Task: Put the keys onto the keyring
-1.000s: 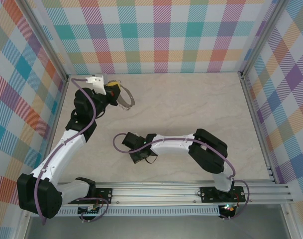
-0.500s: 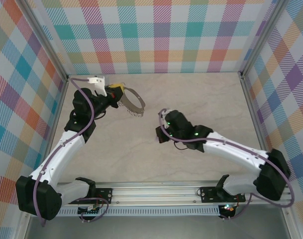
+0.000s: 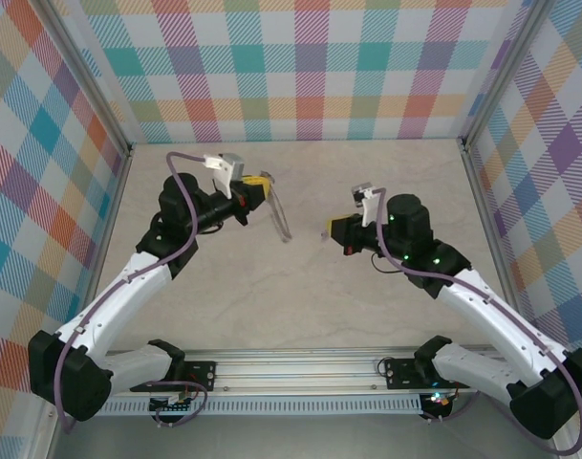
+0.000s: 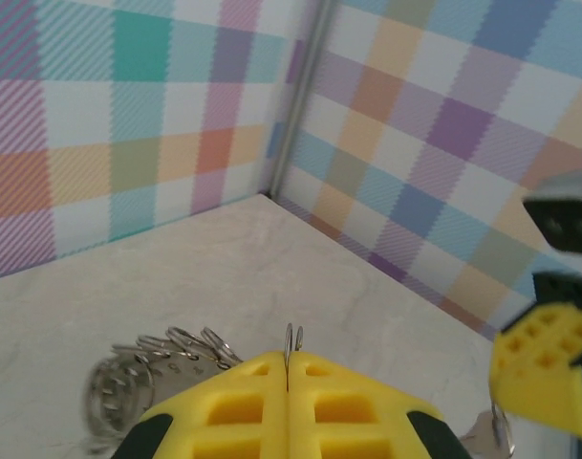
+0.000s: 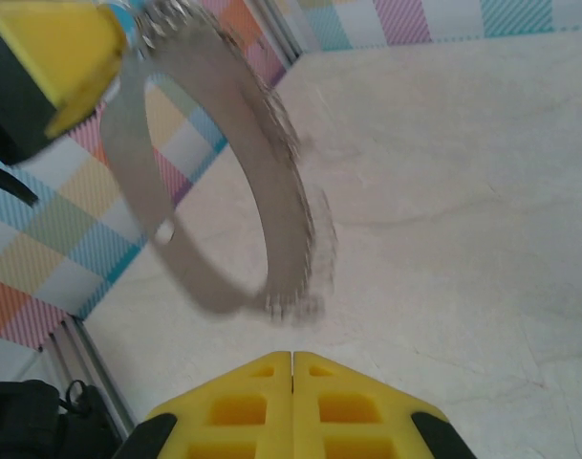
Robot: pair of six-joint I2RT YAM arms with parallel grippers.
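The keyring [image 3: 279,218], a thin grey hoop fringed with small wire loops, hangs edge-on above the table, left of centre. My left gripper [image 3: 263,188] is shut on its top edge. In the left wrist view small wire loops poke out between the closed yellow fingers [image 4: 243,402]. My right gripper [image 3: 330,231] hovers just right of the hoop, pointing at it, shut. From the right wrist the blurred keyring [image 5: 276,206] hangs ahead of the closed right gripper [image 5: 292,357], and nothing shows between those fingertips. From above, a small purplish thing, most likely a key, shows at the right gripper's fingertips.
Checkered walls [image 3: 310,67] enclose the pale marble table [image 3: 367,316] at the back and on both sides. A metal rail [image 3: 319,368] with the arm bases runs along the near edge. The right arm's yellow finger [image 4: 544,368] shows at the left wrist view's right edge.
The right arm swung from the table's near middle up and to the right, and now faces the keyring. The left gripper carried the keyring rightward and turned it edge-on. Both grippers stayed shut.
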